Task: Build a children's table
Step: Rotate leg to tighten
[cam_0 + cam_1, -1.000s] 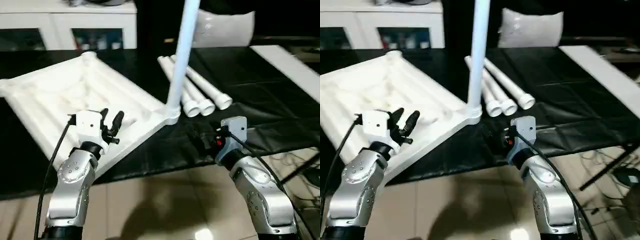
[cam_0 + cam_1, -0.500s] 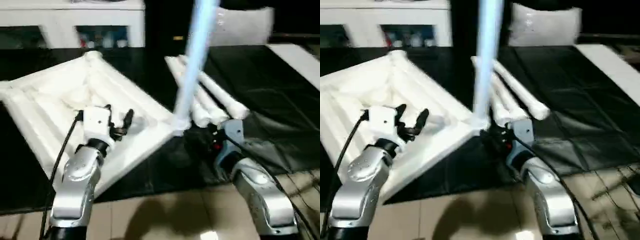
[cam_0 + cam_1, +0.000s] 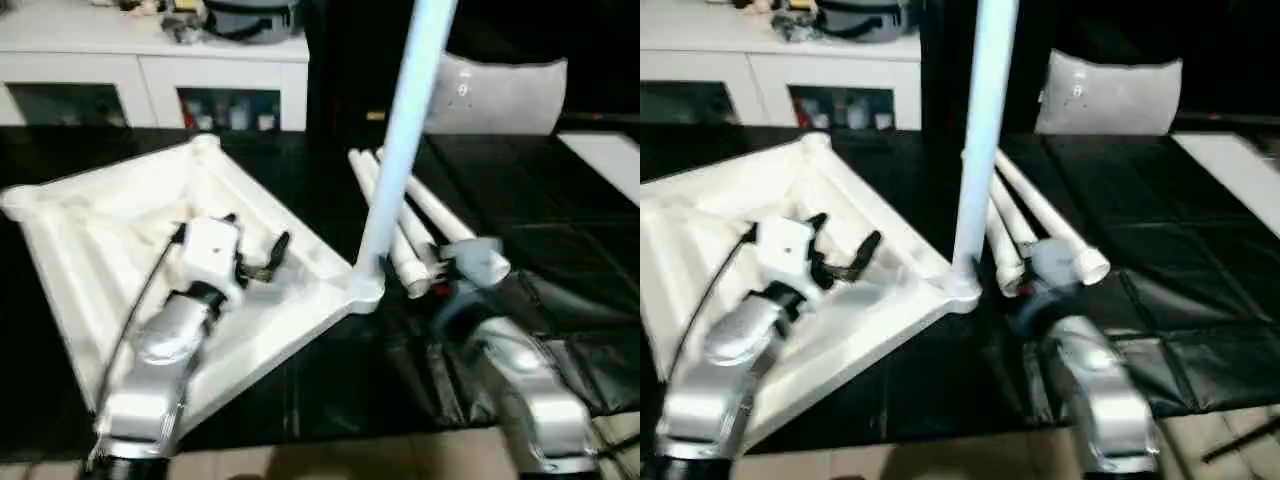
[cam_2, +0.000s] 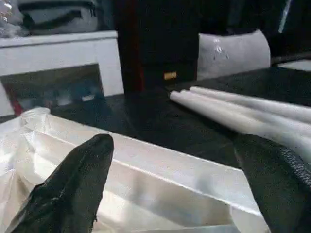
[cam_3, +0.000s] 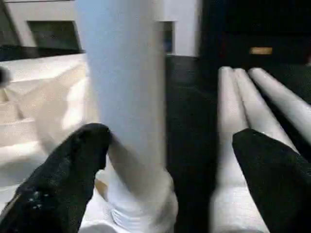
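The upturned tabletop (image 3: 150, 250) lies on the black work table (image 3: 560, 250); its fitted leg (image 3: 405, 140) runs out of frame. Left gripper (image 3: 250, 250) over the ribs and right gripper (image 5: 170, 160) beside that leg — both spread, empty.

The upturned table top (image 3: 120, 250) lies on the desk (image 3: 560, 230) at the left. One leg (image 3: 400, 150) stands upright in its right corner socket (image 3: 362, 290). Three loose legs (image 3: 425, 225) lie side by side just right of that socket. A cabinet (image 3: 150, 70) stands behind the desk, a cushion (image 3: 500, 95) behind at right.
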